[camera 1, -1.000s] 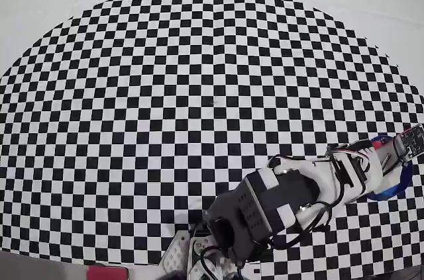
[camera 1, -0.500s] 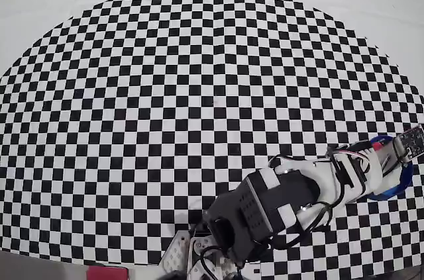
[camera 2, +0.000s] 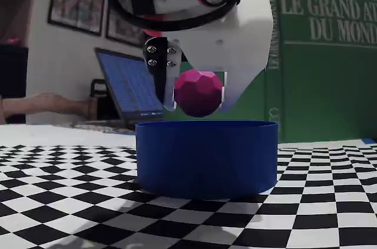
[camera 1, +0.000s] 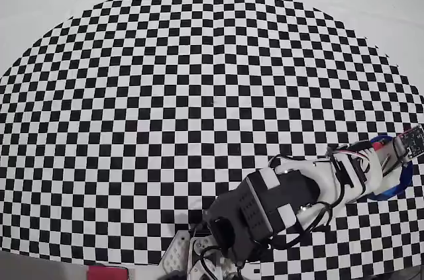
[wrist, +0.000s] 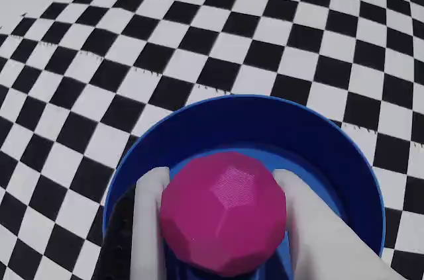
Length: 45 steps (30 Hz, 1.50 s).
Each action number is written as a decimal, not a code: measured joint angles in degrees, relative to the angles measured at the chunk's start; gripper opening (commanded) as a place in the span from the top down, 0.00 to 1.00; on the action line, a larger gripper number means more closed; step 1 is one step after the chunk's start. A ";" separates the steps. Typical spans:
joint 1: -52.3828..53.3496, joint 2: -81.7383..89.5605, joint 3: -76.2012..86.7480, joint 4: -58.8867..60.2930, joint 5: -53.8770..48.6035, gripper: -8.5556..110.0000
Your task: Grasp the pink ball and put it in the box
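The claw (camera 2: 197, 105) held the pink ball (camera 2: 199, 93) tight between its two white fingers (camera 2: 241, 84). The ball hung in the air, just over the open top of the box (camera 2: 206, 158). It did not touch the box. In the fixed view, the bottom of the ball sat a little above the blue rim.

In the wrist view, the pink ball (wrist: 224, 212) looked big and bumpy, with many small flat faces. A white finger (wrist: 149, 227) pressed on each side of it. The round blue box (wrist: 318, 141) lay right under it, and the ball was over the middle of the box, nearer the lower rim in that view.

The box stood on the desk (camera 1: 212, 101), which wore a black and white checkered cloth. From the overhead view, the box (camera 1: 396, 189) was close to the right edge of the desk, toward the near corner. The arm (camera 1: 291, 194) reached across to it from the near edge and covered most of it, so only a bit of blue rim showed. I could not see the ball from up there.

Behind the desk, in the fixed view, an open laptop (camera 2: 126, 90) glowed, and a big green book (camera 2: 318, 55) stood upright.
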 measured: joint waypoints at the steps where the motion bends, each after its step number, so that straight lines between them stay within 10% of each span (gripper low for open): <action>1: 0.00 0.00 0.00 0.00 0.00 0.93; 9: 0.00 0.00 0.00 -0.26 0.00 0.63; 28: -1.14 6.68 0.26 0.00 4.92 0.66; 32: -2.81 12.83 3.08 0.18 8.96 0.91; 45: -15.82 43.42 20.39 1.58 40.61 0.93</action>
